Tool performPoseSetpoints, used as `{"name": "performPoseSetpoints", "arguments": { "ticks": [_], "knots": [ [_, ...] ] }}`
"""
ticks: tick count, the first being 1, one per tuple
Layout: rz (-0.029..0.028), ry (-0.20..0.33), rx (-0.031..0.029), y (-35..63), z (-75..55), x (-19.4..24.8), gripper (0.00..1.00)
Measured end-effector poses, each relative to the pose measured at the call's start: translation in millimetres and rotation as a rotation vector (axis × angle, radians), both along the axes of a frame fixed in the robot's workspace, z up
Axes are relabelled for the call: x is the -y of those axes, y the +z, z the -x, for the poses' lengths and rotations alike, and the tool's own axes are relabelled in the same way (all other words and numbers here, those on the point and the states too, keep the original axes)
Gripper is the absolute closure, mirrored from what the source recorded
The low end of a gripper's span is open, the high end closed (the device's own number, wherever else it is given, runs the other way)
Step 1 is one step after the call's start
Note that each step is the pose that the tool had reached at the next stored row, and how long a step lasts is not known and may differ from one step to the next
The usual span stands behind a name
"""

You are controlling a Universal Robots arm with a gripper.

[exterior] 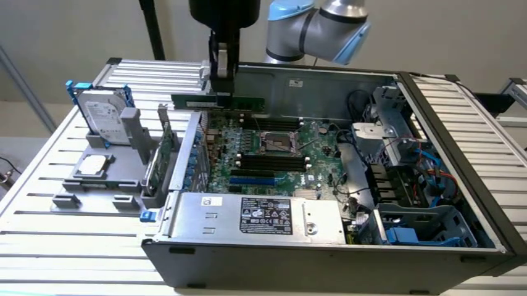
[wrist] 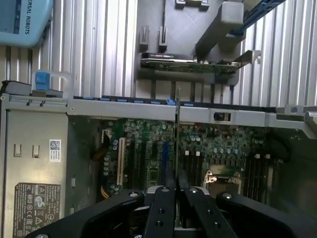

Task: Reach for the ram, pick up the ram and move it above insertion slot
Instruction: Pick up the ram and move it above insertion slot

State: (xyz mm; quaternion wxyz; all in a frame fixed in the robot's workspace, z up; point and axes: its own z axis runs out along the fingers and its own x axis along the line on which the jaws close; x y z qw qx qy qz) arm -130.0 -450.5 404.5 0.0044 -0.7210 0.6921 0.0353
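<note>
The gripper point(exterior: 222, 92) hangs over the open computer case point(exterior: 329, 246), near its back wall. Its jaws are pinching the ram point(exterior: 218, 102), a long thin green stick held level in the air above the motherboard point(exterior: 272, 148). In the wrist view the ram point(wrist: 177, 129) shows edge-on as a thin line running up from the gripper point(wrist: 176, 198). The hard drive point(exterior: 105, 114) stands on the worktop point(exterior: 49, 246) beside the case.
</note>
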Motion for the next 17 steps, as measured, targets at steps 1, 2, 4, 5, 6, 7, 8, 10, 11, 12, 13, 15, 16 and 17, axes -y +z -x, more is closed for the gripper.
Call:
{"name": "performPoseSetpoints", "arguments": {
  "ticks": [1,2,4,5,6,7,8,10,11,12,13,15,16,17],
  "knots": [
    [0.0001,0.0,-0.0001,0.0,-3.0,-2.0,0.87],
    [0.0001,0.0,-0.0001,0.0,-6.0,-4.0,0.87],
    [0.0001,0.0,0.0,-0.1,-12.0,-8.0,0.87],
    [0.0,0.0,0.0,-0.1,-15.0,-10.0,0.87],
    [0.0001,0.0,-0.0001,-0.2,-18.3,-12.2,0.87],
    [0.0,0.0,0.0,-0.2,-21.3,-14.2,0.87],
    [0.0,0.0,0.0,-0.2,-24.4,-16.2,0.87],
    [0.0001,0.0,0.0,-0.3,-30.4,-20.1,0.87],
    [0.0,0.0,0.0,-0.3,-33.4,-22.2,0.87],
    [0.0001,0.0,-0.0001,-0.3,-36.6,-24.3,0.87],
    [0.0,0.0,0.0,-0.4,-39.7,-26.3,0.87],
    [0.0,0.0,0.0,-0.5,-45.9,-30.3,0.87],
    [0.0,0.0,0.0,-0.6,-49.0,-32.3,0.87],
    [0.0001,0.0,0.0,-0.6,-52.1,-34.3,0.87]
  ]
}}
